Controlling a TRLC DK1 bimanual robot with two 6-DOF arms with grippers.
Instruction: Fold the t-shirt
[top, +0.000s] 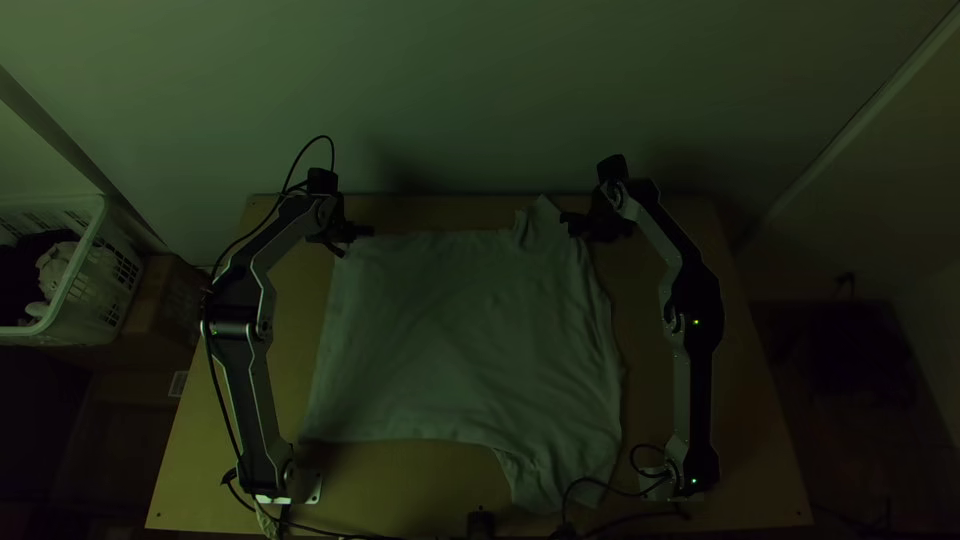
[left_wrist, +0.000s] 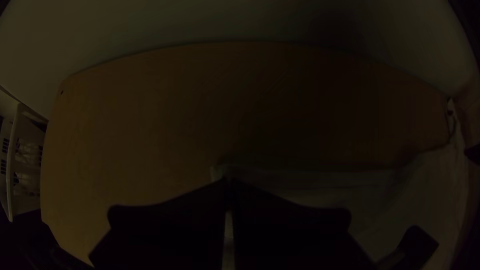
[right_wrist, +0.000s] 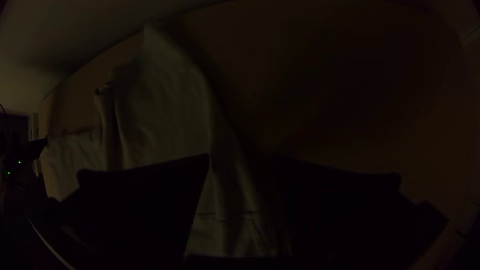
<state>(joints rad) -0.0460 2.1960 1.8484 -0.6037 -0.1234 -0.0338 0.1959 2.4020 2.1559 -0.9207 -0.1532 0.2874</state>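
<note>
As the bench (top: 295, 340) bears it, the t-shirt (top: 450, 330) lies spread, far hem corner clenched in the left claw (top: 362, 232), far sleeve (top: 545, 228) beside the right claw (top: 572, 224), which is released, fingers apart. Left arm (top: 255, 400) and right arm (top: 692, 400) extend, bent, toward the far edge. Pale cloth, lightly creased; near sleeve rumpled.

The left arm (top: 250, 390) and right arm (top: 692, 385) have angular black links edged silver-grey; a thin black cable (top: 320, 137) loops near the left gripper (top: 370, 231); a small green light (top: 696, 322) glows well apart from the right gripper (top: 567, 223).
</note>
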